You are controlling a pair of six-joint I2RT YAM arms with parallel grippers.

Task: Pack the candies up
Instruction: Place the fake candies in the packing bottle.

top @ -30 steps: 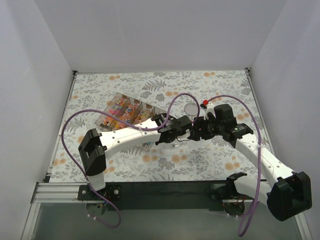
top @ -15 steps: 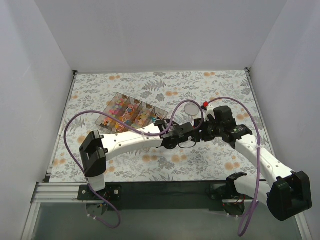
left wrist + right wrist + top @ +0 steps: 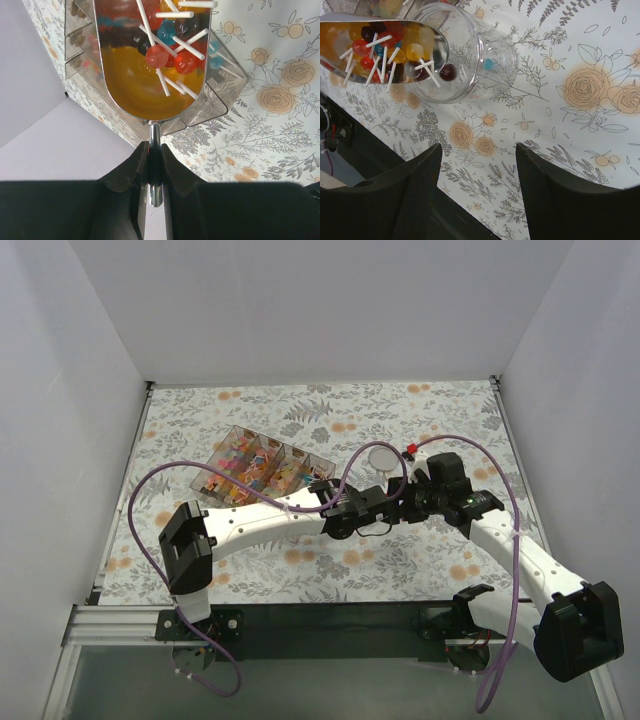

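The candies (image 3: 157, 56) are small round lollipops on white sticks, red, blue, orange and dark. A heap of them lies in a metal scoop (image 3: 135, 85). My left gripper (image 3: 154, 150) is shut on the scoop's thin handle. In the right wrist view the scoop (image 3: 332, 62) comes in from the upper left, and its candies (image 3: 385, 52) reach the mouth of a clear jar (image 3: 485, 45). A dark red sweet and a blue one are inside the jar. My right gripper (image 3: 479, 150) is open just short of the jar, with only tablecloth between its fingers.
A clear compartment box (image 3: 262, 470) with more candies stands at the left middle of the flowered cloth. A round white lid (image 3: 383, 457) lies just behind my two grippers (image 3: 372, 504), (image 3: 408, 502), which meet at mid-table. White walls close in three sides.
My left arm has turned a little, holding the loaded scoop up to the jar in front of my right gripper. The right arm has barely moved.
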